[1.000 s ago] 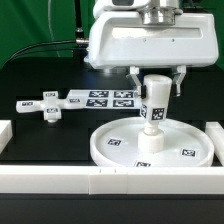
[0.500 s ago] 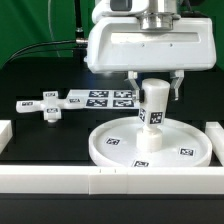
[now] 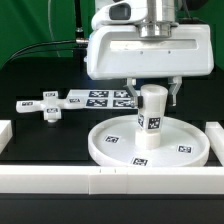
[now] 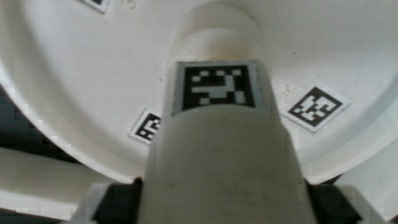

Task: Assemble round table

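Observation:
The large rimmed round disc (image 3: 150, 143) lies flat on the black table, tags facing up. The short thick cylinder leg (image 3: 151, 117) stands upright at the disc's middle. My gripper (image 3: 153, 93) is above the disc, shut on the top of the leg, a finger on each side. In the wrist view the leg (image 4: 221, 130) fills the middle and runs down onto the disc (image 4: 329, 60), with the dark finger pads (image 4: 114, 202) pressed against its sides. The small cross-shaped foot (image 3: 49, 104) lies on the table at the exterior view's left.
The marker board (image 3: 100, 98) lies flat behind the disc. Long white border rails run along the front (image 3: 110, 180) and at both sides (image 3: 5, 132). A green backdrop stands at the back left.
The gripper and the leg have moved down slightly; the leg's tag still faces the same way. The disc has shifted slightly; the foot has not moved.

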Controlling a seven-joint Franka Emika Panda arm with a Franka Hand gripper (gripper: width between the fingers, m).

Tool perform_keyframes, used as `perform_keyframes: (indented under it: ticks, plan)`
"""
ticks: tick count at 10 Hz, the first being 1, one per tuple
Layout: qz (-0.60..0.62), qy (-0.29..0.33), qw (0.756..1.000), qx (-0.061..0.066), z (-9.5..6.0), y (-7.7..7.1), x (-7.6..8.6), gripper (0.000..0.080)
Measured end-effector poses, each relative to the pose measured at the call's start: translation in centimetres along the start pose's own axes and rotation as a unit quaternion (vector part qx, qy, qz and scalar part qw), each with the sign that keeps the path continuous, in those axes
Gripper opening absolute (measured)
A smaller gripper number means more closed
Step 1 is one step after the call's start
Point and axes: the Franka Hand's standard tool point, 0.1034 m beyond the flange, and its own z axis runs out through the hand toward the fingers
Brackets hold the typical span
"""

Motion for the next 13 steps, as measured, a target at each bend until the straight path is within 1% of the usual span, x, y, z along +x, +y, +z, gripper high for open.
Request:
perform_keyframes:
  ticks: [1,2,3,4,6,9,11,12,13]
  plan:
    - [0.0,0.0,1.0,0.0,0.0,0.0,0.0,0.0461]
    - [0.0,0.0,1.0,0.0,0.0,0.0,0.0,0.0581]
    - [0.0,0.0,1.0,0.0,0.0,0.0,0.0,0.0581]
    - [-0.001,0.001,1.0,0.0,0.0,-0.1,0.0,0.0635]
    - [-0.007,0.007,1.0,-0.002,-0.4,-0.1,0.5,0.0645]
    - [-0.015,0.018,1.0,-0.007,-2.9,0.8,2.1,0.0649]
    - [-0.015,0.017,1.0,-0.007,-2.5,0.7,1.8,0.0649]
    - [-0.015,0.011,1.0,-0.005,-2.5,0.6,1.7,0.0649]
    - [-0.016,0.0,1.0,0.0,-2.4,0.4,1.7,0.0649]
